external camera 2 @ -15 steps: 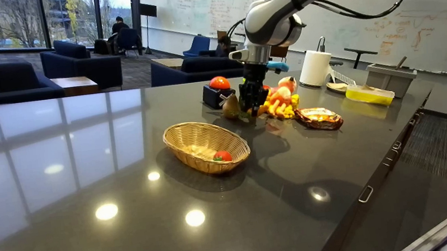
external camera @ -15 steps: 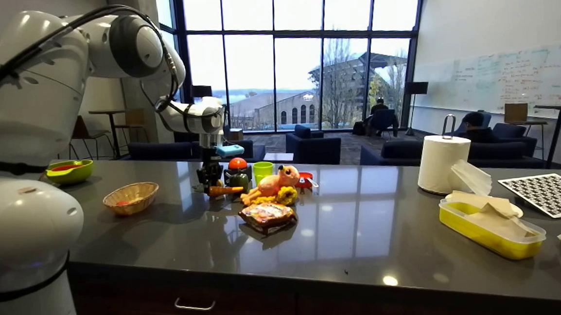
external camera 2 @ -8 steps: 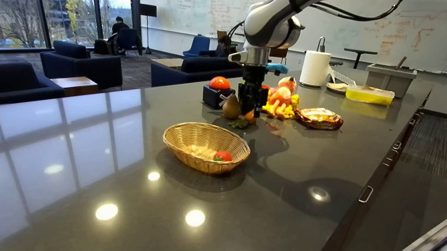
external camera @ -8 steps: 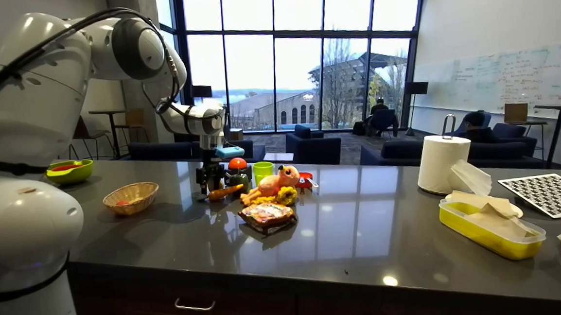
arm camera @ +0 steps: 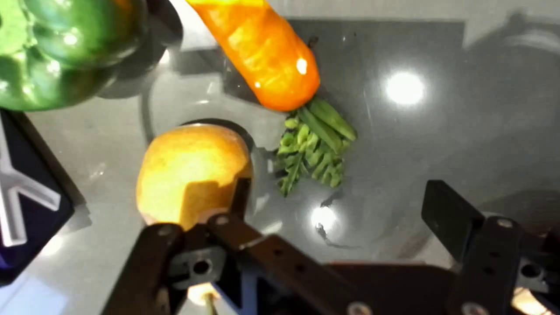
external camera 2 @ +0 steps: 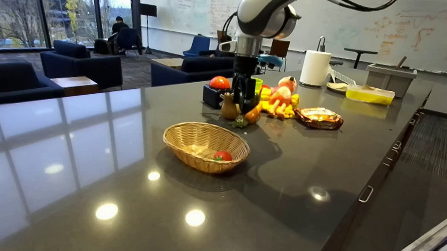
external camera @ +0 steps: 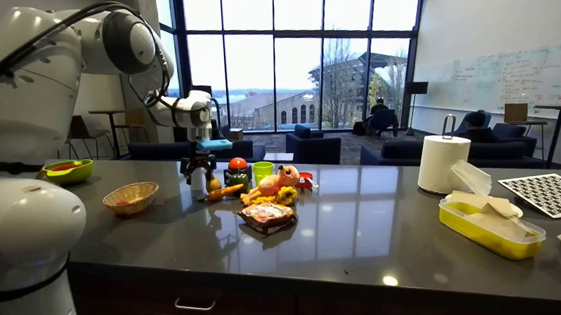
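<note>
My gripper [arm camera: 343, 210] stands open above the counter with nothing between its fingers. The yellow-brown pear [arm camera: 197, 166] is nearest; in the wrist view the left finger [arm camera: 240, 197] overlaps its edge, and I cannot tell if they touch. An orange carrot [arm camera: 271, 57] with green leaves [arm camera: 313, 144] lies on the counter beside the pear. A green pepper [arm camera: 65, 52] sits past the pear at the upper left. In an exterior view the gripper [external camera: 198, 177] hangs just beside the pear [external camera: 213, 182], behind the carrot [external camera: 224, 192].
A wicker basket [external camera 2: 192, 147] holds a strawberry [external camera 2: 222, 156]. Near the pear stand a black box with a red dome [external camera: 237, 163], a green cup [external camera: 263, 170], a pink plush bird [external camera: 277, 181] and a snack packet [external camera: 268, 215]. Paper towels [external camera: 442, 164] stand farther off.
The gripper has opened wide and moved up and away from the carrot. The carrot has turned slightly and stays on the counter. The pear now shows more fully.
</note>
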{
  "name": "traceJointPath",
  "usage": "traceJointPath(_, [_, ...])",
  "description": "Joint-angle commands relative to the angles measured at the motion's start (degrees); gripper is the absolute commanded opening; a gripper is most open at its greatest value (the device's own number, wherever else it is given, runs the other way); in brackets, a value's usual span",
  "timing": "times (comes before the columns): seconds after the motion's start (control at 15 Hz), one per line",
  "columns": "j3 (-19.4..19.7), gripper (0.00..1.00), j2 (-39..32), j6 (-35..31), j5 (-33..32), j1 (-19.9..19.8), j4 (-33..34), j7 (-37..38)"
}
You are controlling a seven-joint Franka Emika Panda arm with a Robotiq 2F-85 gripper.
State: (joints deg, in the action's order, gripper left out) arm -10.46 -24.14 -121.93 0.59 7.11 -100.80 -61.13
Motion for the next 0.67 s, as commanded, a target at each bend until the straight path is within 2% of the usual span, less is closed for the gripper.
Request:
traceJointPath(0.0, [-0.08,1.0,5.83,-1.79,-1.8,2.01,-5.67,10.23])
traceJointPath(0.6, [-3.05,1.0,9.33,0.73,-0.05,6.34,-8.64,40.66])
